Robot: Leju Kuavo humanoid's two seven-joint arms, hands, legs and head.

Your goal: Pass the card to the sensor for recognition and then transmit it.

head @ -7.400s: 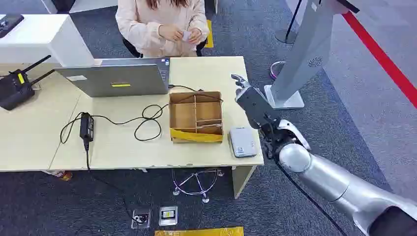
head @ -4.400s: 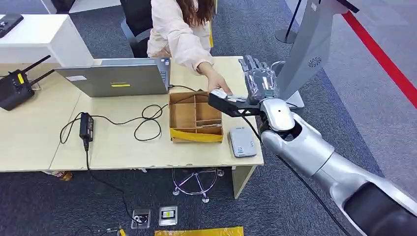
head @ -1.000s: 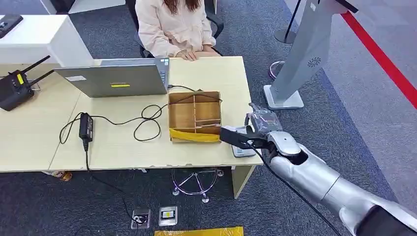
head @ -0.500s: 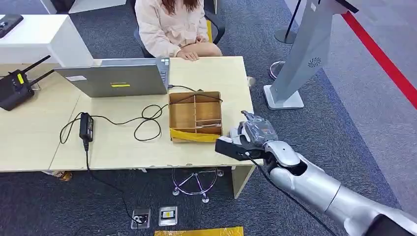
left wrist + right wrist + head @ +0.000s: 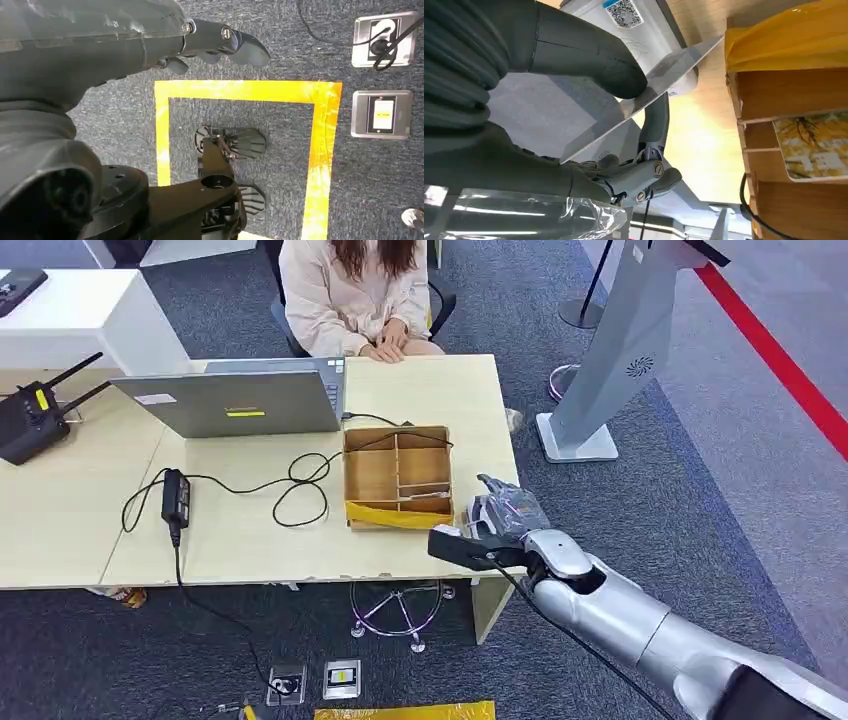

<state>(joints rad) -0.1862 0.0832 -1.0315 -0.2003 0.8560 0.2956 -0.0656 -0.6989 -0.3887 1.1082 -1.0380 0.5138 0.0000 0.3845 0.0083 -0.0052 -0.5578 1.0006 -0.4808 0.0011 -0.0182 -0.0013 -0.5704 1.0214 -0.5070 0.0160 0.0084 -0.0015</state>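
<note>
My right hand point(image 5: 497, 525) hovers over the table's near right corner, next to the cardboard organiser box point(image 5: 397, 477). In the right wrist view the thumb point(image 5: 584, 55) and fingers pinch a thin grey card point(image 5: 669, 72). The card's free edge lies just above the white sensor point(image 5: 651, 30), which carries a QR label. How far the card is from the sensor I cannot tell. My left hand point(image 5: 210, 42) hangs over the carpet with its fingers loosely apart, holding nothing.
A person point(image 5: 350, 300) sits behind the table point(image 5: 250, 545). On it lie a laptop point(image 5: 240, 400), a power brick with cables point(image 5: 176, 495) and a black router point(image 5: 30, 420). A yellow card point(image 5: 814, 150) lies in one box compartment. A grey kiosk stand point(image 5: 610, 350) is at right.
The person put the card in my raised right hand and sat back. My hand has since come down and moved toward the near table edge, over the sensor.
</note>
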